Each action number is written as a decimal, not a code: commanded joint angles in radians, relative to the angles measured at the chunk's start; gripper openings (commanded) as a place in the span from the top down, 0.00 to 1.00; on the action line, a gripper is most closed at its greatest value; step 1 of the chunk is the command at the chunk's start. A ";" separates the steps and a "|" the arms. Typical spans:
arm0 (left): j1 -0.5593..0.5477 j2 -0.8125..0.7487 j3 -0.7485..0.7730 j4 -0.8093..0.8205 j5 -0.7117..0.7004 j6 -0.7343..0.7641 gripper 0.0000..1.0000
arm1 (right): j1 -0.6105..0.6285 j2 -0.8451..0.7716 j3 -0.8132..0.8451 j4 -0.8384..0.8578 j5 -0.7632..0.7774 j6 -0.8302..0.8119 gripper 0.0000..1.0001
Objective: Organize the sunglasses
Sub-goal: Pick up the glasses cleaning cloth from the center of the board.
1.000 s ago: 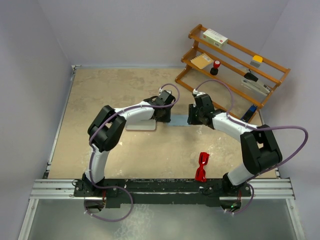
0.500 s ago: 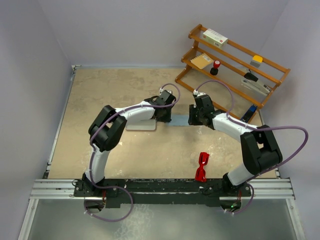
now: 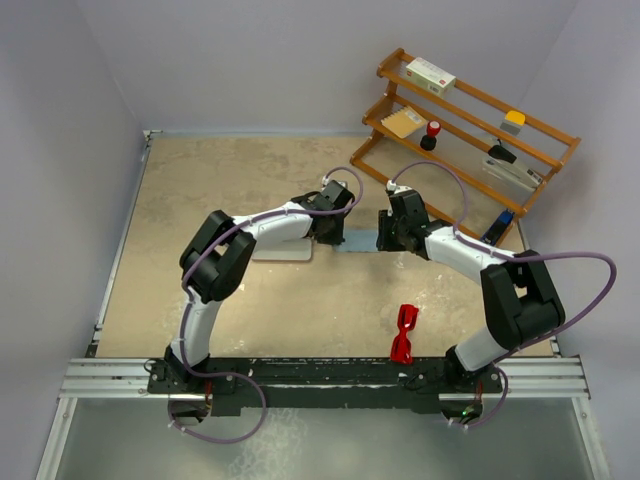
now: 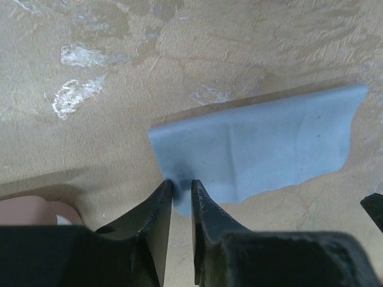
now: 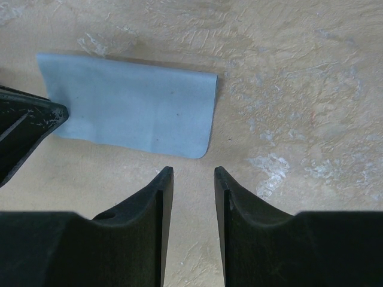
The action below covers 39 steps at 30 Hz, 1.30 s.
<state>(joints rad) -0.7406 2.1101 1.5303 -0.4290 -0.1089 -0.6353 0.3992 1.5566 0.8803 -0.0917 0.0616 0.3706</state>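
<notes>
Top external: sunglasses [image 3: 403, 333] lie at the near edge, right side, well apart from the blue cloth [image 3: 357, 239] at mid-table. The pink case [image 3: 283, 250] sits just left of that cloth. Left wrist: left gripper [image 4: 181, 184] is clenched to a sliver on the cloth's near edge, likely to lift or fold it out of the way. Right wrist: right gripper [image 5: 190, 174] is parted and empty, hovering just short of the cloth's corner, probably lined up to pinch the opposite side.
</notes>
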 commanded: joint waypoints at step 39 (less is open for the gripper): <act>-0.034 0.045 0.152 -0.159 -0.090 0.020 0.74 | 0.005 -0.041 -0.031 0.054 -0.009 0.002 0.63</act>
<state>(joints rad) -0.7555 2.1498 1.6428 -0.5705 -0.1791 -0.6247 0.3992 1.5562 0.8581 -0.0666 0.0589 0.3706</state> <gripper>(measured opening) 0.255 0.369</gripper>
